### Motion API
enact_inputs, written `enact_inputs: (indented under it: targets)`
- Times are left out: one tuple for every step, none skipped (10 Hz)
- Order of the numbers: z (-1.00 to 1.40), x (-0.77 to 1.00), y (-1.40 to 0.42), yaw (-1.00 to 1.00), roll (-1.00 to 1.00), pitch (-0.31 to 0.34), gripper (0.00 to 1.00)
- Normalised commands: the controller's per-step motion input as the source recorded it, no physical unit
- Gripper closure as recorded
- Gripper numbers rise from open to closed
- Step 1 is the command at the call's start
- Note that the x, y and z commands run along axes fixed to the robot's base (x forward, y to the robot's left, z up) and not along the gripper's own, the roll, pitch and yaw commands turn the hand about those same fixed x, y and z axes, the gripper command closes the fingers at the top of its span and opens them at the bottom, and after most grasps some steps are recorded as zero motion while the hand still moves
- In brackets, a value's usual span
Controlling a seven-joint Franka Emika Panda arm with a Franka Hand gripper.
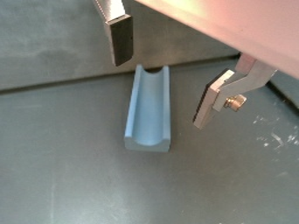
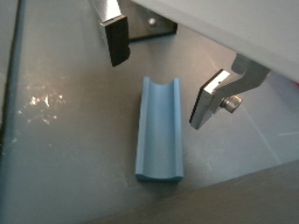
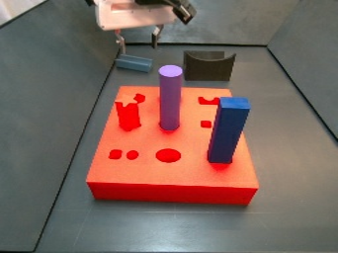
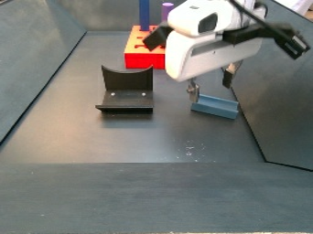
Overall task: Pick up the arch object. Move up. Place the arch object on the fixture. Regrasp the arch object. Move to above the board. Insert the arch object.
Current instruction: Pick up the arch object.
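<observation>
Wrist views both show the gripper (image 1: 163,79) hanging over the arch object (image 1: 149,112), jaws spread wide, one silver finger (image 1: 119,39) to each side of the blue-grey block and nothing between them yet. The arch object lies flat on the dark floor, trough facing up, untouched.

Sweeping a side view left to right: the gripper (image 3: 138,40) and the arch object (image 3: 132,63) sit near the far left corner of the floor, then the board (image 3: 172,183) fills the middle, then the fixture (image 3: 209,65) stands beyond the board's far right corner.

Risks, as I read it: the block is long and narrow, so if the fingers descend off-centre along its length it may tip when lifted. If one pad lands on a raised lip instead of clearing it, the piece could skid across the floor. It also looks to sit close to the side wall, which may crowd one finger.

The count: one arch object, one fixture, one board, one gripper. On the board, one purple cylinder (image 3: 171,96), one tall blue block (image 3: 228,129), one small red upright piece (image 3: 128,116).
</observation>
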Motion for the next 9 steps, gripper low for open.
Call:
enact_inputs:
  targets:
    - [-0.71, -0.25, 0.0, 0.21, -0.04, -0.109, 0.0]
    - [-0.51, -0.05, 0.0, 0.21, -0.09, -0.043, 0.0]
    - [-0.41, 0.0, -0.05, 0.16, -0.09, 0.0, 0.0]
    - [-0.43, 0.0, -0.03, 0.2, -0.09, 0.0, 0.0]
    - [-0.35, 0.0, -0.04, 0.23, -0.09, -0.003, 0.0]
    - [-0.15, 0.0, -0.15, 0.19, -0.12, 0.0, 0.0]
    - [-0.03, 0.06, -0.25, 0.12, -0.13, 0.0, 0.0]
    - [-0.07, 0.07, -0.2, 0.04, -0.11, 0.0, 0.0]
    - [-0.13, 0.0, -0.05, 0.0, -0.08, 0.0, 0.0]
